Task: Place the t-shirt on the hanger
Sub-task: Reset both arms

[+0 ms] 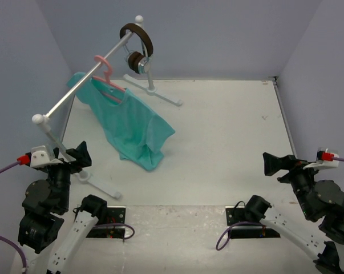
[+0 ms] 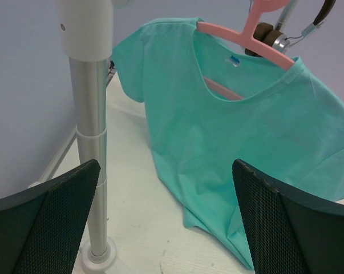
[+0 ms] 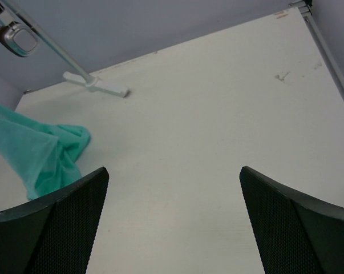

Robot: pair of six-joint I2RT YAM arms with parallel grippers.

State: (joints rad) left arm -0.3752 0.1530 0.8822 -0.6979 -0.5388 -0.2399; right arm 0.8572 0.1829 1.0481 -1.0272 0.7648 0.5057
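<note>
The teal-green t-shirt (image 1: 129, 123) hangs on the pink hanger (image 1: 106, 71), whose hook sits on the white rail. The shirt's lower hem rests bunched on the table. In the left wrist view the t-shirt (image 2: 240, 131) fills the middle and the hanger (image 2: 257, 37) shows at its neck. The shirt's hem (image 3: 43, 151) shows at the left of the right wrist view. My left gripper (image 1: 77, 155) is open and empty at the near left, beside the stand's post. My right gripper (image 1: 272, 164) is open and empty at the near right, far from the shirt.
The white rail stand (image 1: 83, 83) runs diagonally from the near left to the back, with feet (image 1: 100, 184) on the table. Brown headphones (image 1: 138, 43) hang at its far end. Its post (image 2: 92, 154) stands close to my left fingers. Walls enclose the table.
</note>
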